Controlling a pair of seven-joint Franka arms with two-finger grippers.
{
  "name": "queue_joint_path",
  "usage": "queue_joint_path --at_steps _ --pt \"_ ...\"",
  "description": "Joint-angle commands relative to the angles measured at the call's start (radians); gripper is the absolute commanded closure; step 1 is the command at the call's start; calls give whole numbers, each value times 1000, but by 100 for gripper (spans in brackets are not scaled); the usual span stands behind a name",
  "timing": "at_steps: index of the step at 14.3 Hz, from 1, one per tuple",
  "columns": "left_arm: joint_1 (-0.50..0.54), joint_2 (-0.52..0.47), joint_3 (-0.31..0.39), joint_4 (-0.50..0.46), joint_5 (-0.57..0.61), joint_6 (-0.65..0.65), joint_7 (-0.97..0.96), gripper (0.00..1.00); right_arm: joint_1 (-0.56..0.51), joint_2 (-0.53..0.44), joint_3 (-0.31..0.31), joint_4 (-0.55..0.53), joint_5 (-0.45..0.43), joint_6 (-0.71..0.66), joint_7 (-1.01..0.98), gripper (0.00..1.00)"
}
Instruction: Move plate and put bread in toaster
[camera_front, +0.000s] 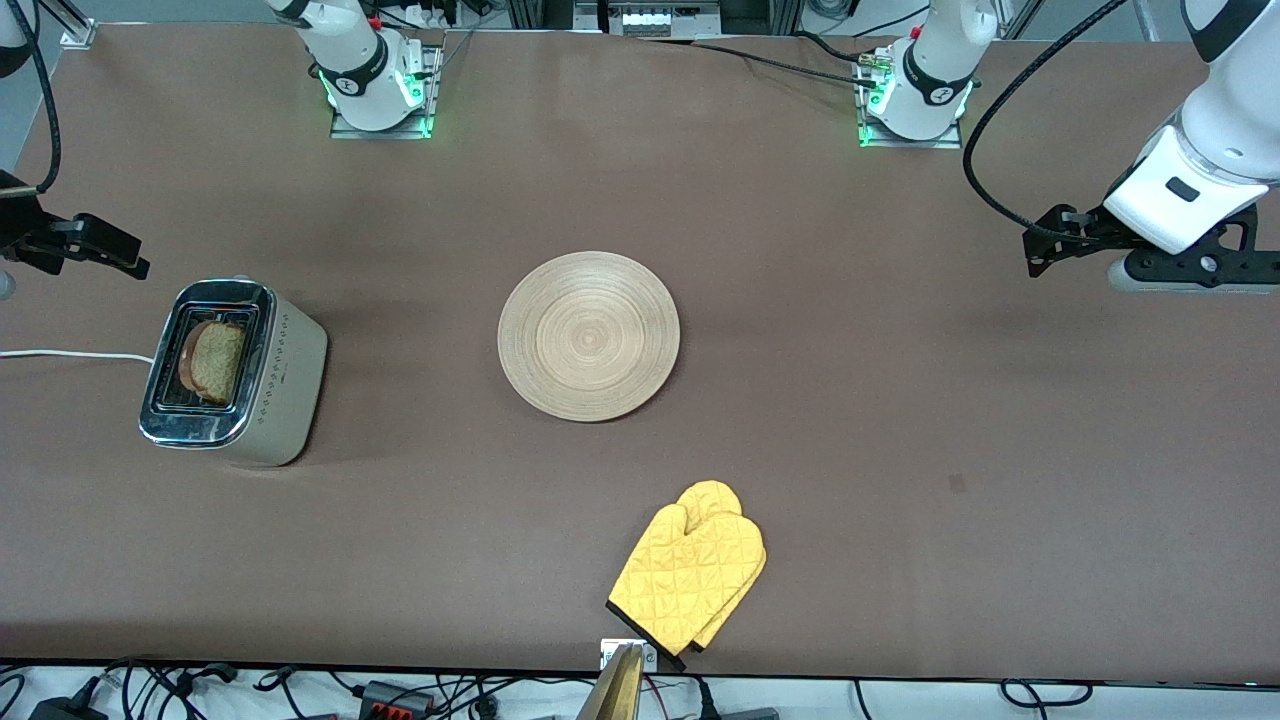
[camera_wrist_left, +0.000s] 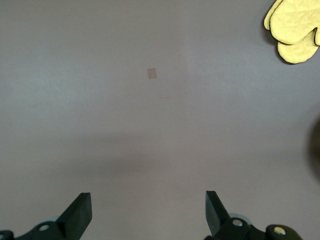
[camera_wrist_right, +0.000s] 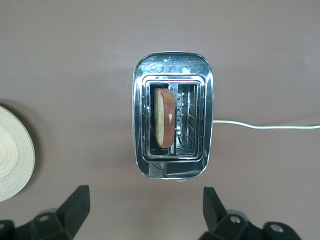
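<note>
- Table: brown surface. Both arms are pulled out to its ends, up in the air, the left waiting, the right moving.
- Plate: light wood with ring grain, flat at mid-table, nothing on it. Its edge also shows in the right wrist view.
- Toaster: toward the right arm's end of the table, well apart from the plate, upright, chrome top, white cord running off the table edge.
- Oven mitt: yellow, quilted, nearer the front camera than the plate, close to the table edge. Not part of the task.
- Bread: already in one toaster slot, standing on edge and tilted, top crust poking above the slot. The other slot is empty. Looks like both task steps are done.
- Left gripper: jaws spread wide, holding nothing, over bare table at the left arm's end.
- Right gripper: jaws spread wide, holding nothing, over the table beside the toaster.
- Risks:
  - The slice leans and isn't fully seated; it could jam against the slot guard if pushed down.
  - A low sweep by the right arm could clip the toaster or snag the cord and drag it.
- Writing: no brand or label readable on toaster, plate or mitt. Arm-base logos are too small to read.
</note>
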Motion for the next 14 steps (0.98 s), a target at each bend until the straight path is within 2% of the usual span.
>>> queue_joint_path --at_steps 1,14 --pt "0 4 -2 27 6 -27 19 0 -12 46 19 61 12 -16 7 0" --pt "4 4 -2 27 5 -27 21 0 -7 46 19 61 1 -8 7 0"
